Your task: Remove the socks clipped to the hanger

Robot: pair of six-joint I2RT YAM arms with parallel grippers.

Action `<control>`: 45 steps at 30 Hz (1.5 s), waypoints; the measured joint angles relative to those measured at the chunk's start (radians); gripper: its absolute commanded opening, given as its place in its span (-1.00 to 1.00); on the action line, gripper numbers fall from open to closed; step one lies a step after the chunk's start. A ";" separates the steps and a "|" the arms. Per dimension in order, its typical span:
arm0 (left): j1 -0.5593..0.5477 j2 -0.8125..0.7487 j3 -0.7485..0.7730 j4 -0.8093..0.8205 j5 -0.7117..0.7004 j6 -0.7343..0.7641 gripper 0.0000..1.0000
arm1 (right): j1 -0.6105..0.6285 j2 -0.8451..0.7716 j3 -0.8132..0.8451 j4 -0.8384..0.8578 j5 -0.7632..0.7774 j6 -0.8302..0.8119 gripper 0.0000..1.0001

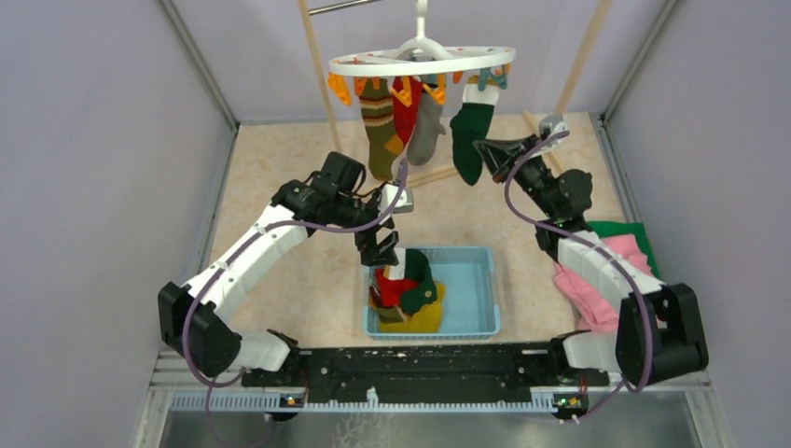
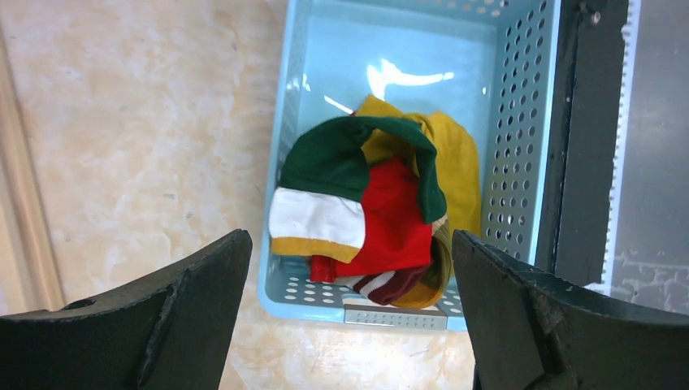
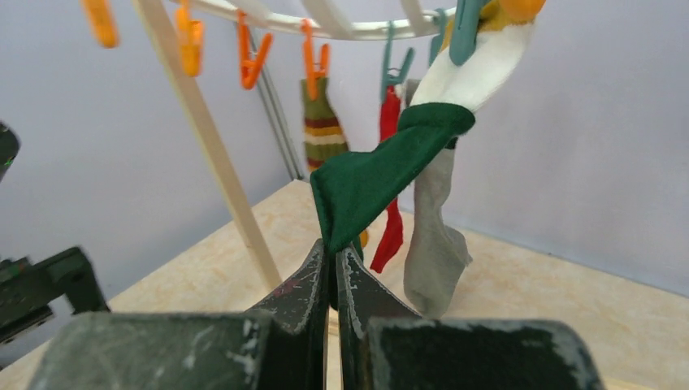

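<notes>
Right fingers [image 3: 321, 264] are pressed together, pinching the toe end of the green sock [image 3: 366, 179], and the sock stretches up at a slant from there to its white cuff, which a teal clip [image 3: 467, 28] holds on the hanger [image 3: 268, 20]. Hanging from the same white ring a bit further round are a striped sock [image 1: 378, 121], a red sock [image 1: 404, 107] and a grey sock [image 1: 427, 126], all dangling straight down, with a few orange clips holding nothing. Left fingers [image 2: 207, 280] are spread wide with nothing between them, hovering over the left end of the blue basket [image 2: 520, 122]. In that basket there's a pile of socks [image 2: 390, 219], green, red, mustard and a striped one, bunched toward one end. The basket sits on the tan surface [image 1: 280, 159] between the two arms, and a pink cloth [image 1: 597, 280] lies off to the right by the right arm.
</notes>
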 measured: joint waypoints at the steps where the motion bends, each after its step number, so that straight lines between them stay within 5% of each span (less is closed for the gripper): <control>1: 0.010 0.001 0.014 0.000 0.009 -0.011 0.98 | 0.014 -0.033 -0.014 -0.026 0.010 -0.003 -1.00; 15: 0.051 -0.005 0.098 0.035 0.101 -0.110 0.98 | 0.268 -0.383 -0.117 -0.306 0.127 0.029 -1.00; 26: 0.067 -0.018 0.098 0.082 0.175 -0.172 0.98 | 0.455 -0.313 -0.105 -0.323 0.127 0.122 -1.00; 39: 0.085 0.003 0.145 0.189 0.285 -0.262 0.80 | 0.478 -0.261 -0.048 -0.285 0.105 0.217 -1.00; 45: 0.094 0.027 0.153 0.231 0.314 -0.303 0.98 | 0.478 -0.261 -0.048 -0.255 0.074 0.271 -1.00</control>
